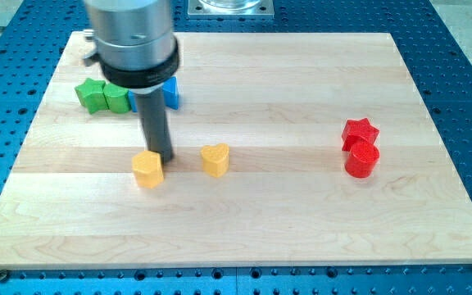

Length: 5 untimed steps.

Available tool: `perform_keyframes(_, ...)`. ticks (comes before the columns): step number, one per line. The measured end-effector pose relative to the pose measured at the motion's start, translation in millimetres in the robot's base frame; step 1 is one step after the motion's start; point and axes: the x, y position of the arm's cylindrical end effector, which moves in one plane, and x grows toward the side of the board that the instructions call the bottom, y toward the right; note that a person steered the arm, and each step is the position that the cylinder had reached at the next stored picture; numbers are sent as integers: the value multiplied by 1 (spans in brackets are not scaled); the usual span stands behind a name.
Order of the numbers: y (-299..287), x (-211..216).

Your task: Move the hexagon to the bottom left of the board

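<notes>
Camera view: my tip (165, 156) is seen left of centre, touching the upper right edge of the yellow hexagon (147, 169); no jaws are carried by the rod. A yellow heart (215, 160) lies just right. Green blocks (102, 96) and a blue block (170, 93) sit upper left; a red star (360, 132) touches a red cylinder (361, 160) at right.

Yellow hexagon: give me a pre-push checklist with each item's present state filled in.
1. My tip at the yellow hexagon, on its upper right side: ok.
2. Tip actually touching it: cannot tell.
3. Path across the board toward the view's bottom left free of blocks: ok.
4. Yellow heart apart from the hexagon, to its right: ok.
5. Hexagon already in the bottom left: not ok.
</notes>
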Motion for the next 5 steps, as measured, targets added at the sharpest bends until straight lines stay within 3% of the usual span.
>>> perform_keyframes(1,-22,8)
perform_keyframes(4,78,13)
perform_keyframes(5,78,48)
